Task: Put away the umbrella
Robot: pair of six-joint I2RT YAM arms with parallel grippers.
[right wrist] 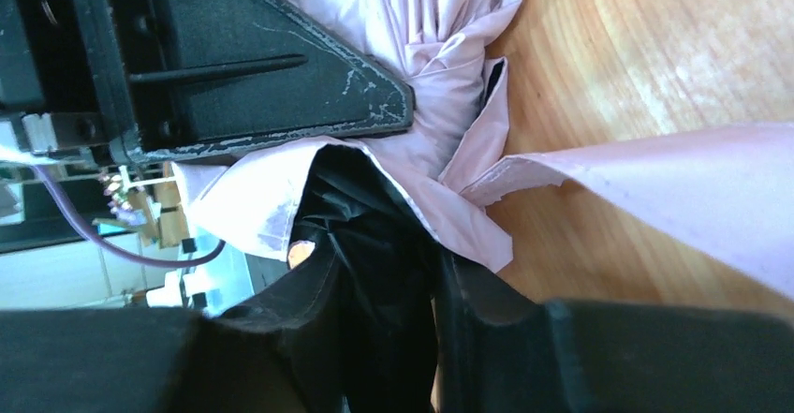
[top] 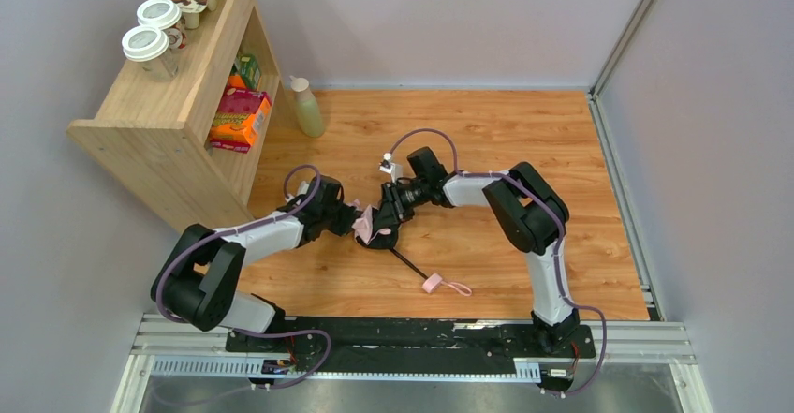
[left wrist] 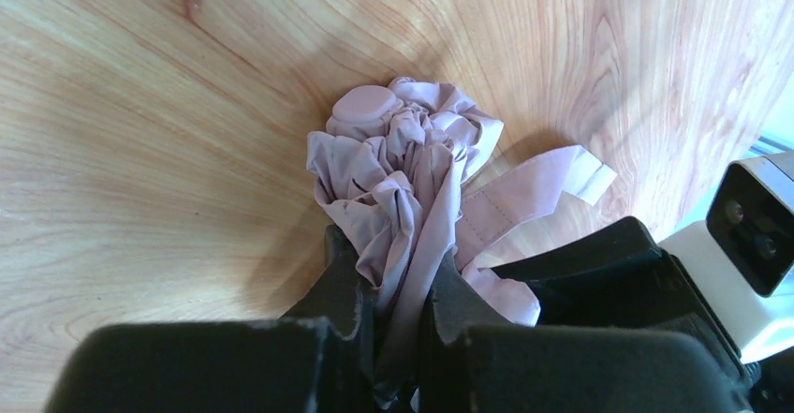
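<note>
Both arms reach inward over the bench [top: 524,132], forearms low, and meet near its middle. The left hand [top: 354,218] points right and the right hand [top: 386,209] points left and near, so the two are almost touching. The umbrella [top: 374,228] lies between them: its crumpled pale pink canopy is bunched at the hands, and its thin black shaft [top: 408,263] runs near and right along the bench to the small pink handle [top: 433,283], with the strap [top: 457,288] trailing right of it. In the left wrist view the left hand [left wrist: 393,282] is closed on a gathered fold of the umbrella [left wrist: 403,169]. The fabric is pinched between both fingers, and the cap end rests on the wood just beyond. In the right wrist view the right hand [right wrist: 384,277] has its jaws partly open and opening around dark material under the pink cloth of the umbrella [right wrist: 440,104], so it is letting go of the same bundle. A pink flap spreads to the right.
</note>
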